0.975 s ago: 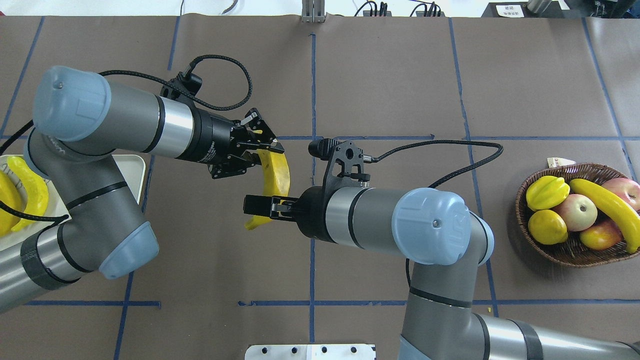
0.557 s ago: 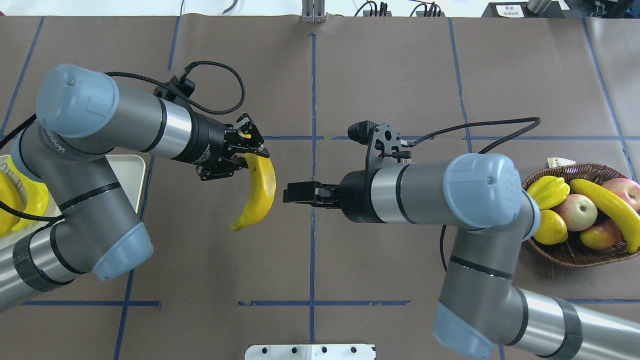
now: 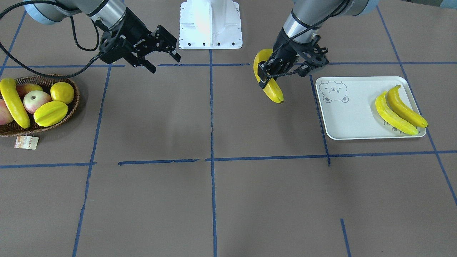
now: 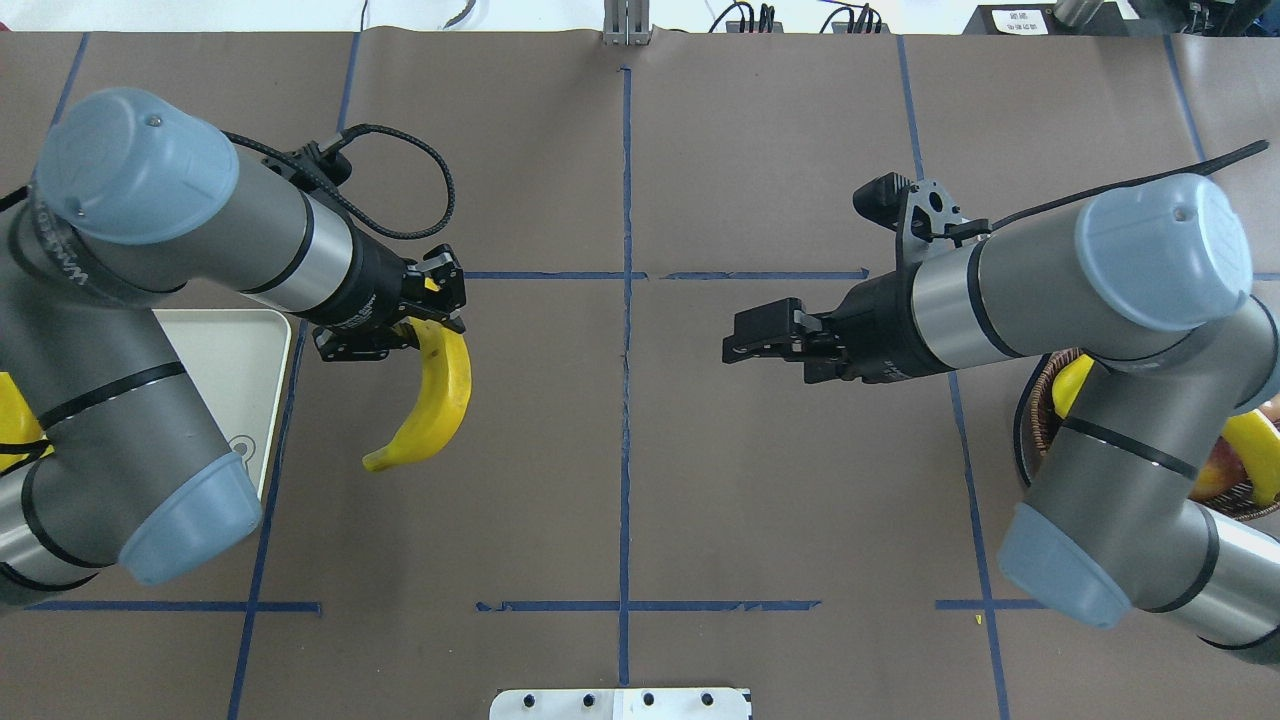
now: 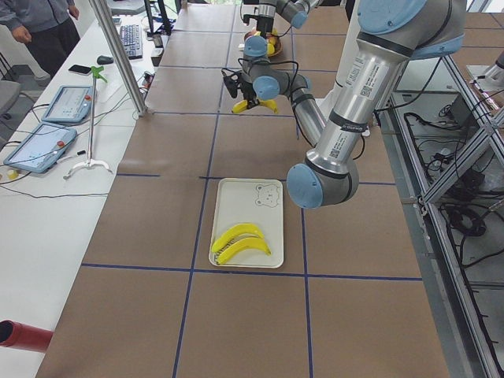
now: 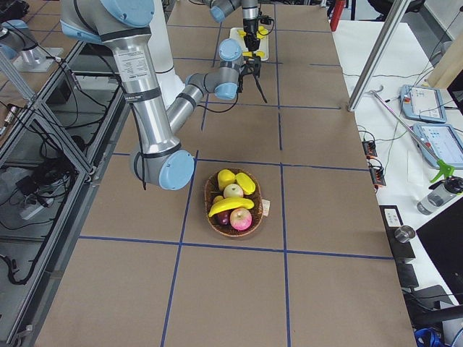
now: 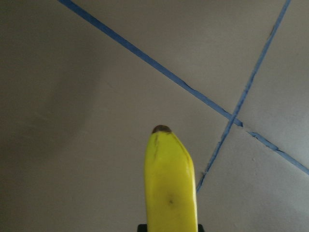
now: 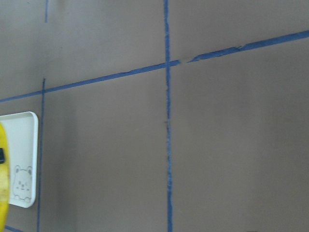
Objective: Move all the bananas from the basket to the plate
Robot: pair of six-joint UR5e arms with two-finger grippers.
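Just beside the plate [image 3: 351,107], your left pincer [image 4: 425,315] is clamped on a banana [image 4: 440,400]: carry it over the plate, lower, then let go. Your right pincer [image 3: 165,61] is spread apart, empty.

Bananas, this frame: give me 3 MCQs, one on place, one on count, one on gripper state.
1. Where is the held banana?
A. in the air beside the plate
B. lying flat on it
C. leaning on its rim

2. How many bananas on the plate?
A. one
B. two
C. four

3. What state is the right gripper in?
A. shut on a banana
B. open, holding nothing
C. shut on an apple

Key:
1 A: the left gripper is shut on the banana, which hangs clear of the plate's edge in the front-facing view.
2 B: two lie side by side at the plate's far end from the bear print.
3 B: its fingers stand apart with nothing between them.
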